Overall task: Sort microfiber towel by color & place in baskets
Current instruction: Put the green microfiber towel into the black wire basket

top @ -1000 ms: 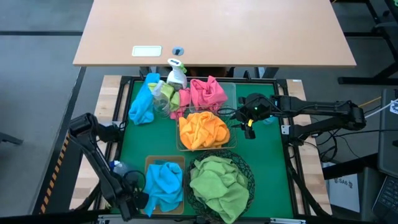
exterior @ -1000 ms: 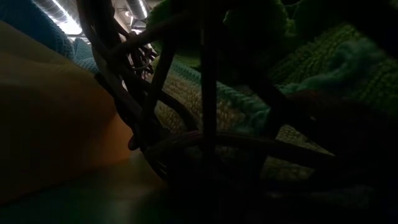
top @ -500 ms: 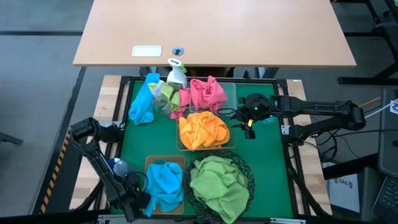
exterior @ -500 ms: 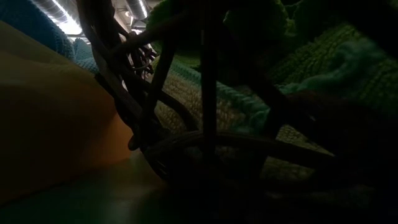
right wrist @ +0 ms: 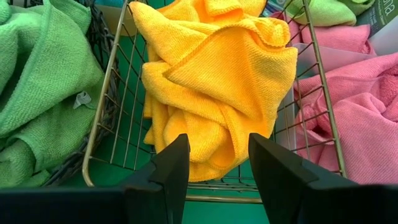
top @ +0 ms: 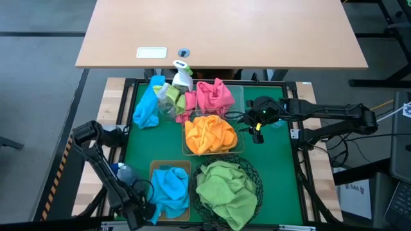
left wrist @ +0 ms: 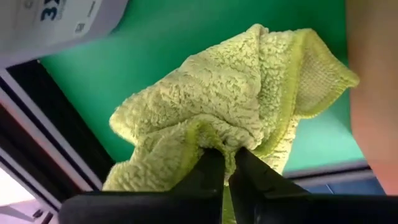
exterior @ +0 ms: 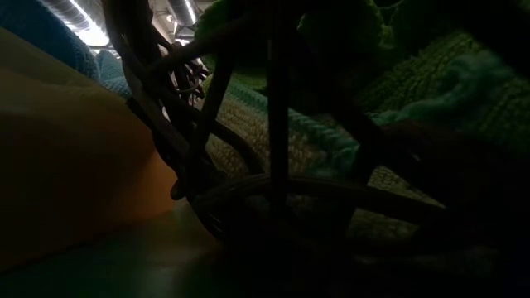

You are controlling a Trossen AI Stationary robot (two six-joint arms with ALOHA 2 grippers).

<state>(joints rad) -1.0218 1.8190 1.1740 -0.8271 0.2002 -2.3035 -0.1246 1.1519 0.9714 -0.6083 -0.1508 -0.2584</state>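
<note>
Left gripper is at the near-left corner of the green counter, just beside the tan bin; its fingers are clamped on a fold of a yellow-green towel. In the high view that towel is hidden under the arm. Microfiber is light, soft and floppy: no fragility, but it will drape and drag, so a pinch on a bunched fold near the middle looks right, as here; an edge grip would likely leave a long tail to snag on basket rims. Judging by color, it belongs with the green towels in the round black basket. Already sorted: blue towel in the tan bin, orange towel in a wire basket, pink towel in the far clear basket. Another blue towel lies loose at the far left, next to a spray bottle. Right gripper hovers over the orange towel's basket, fingers apart, holding nothing. Versus a second ago: left fingers have gone from wide apart to pinched, arm has shifted slightly; right arm unchanged.
</note>
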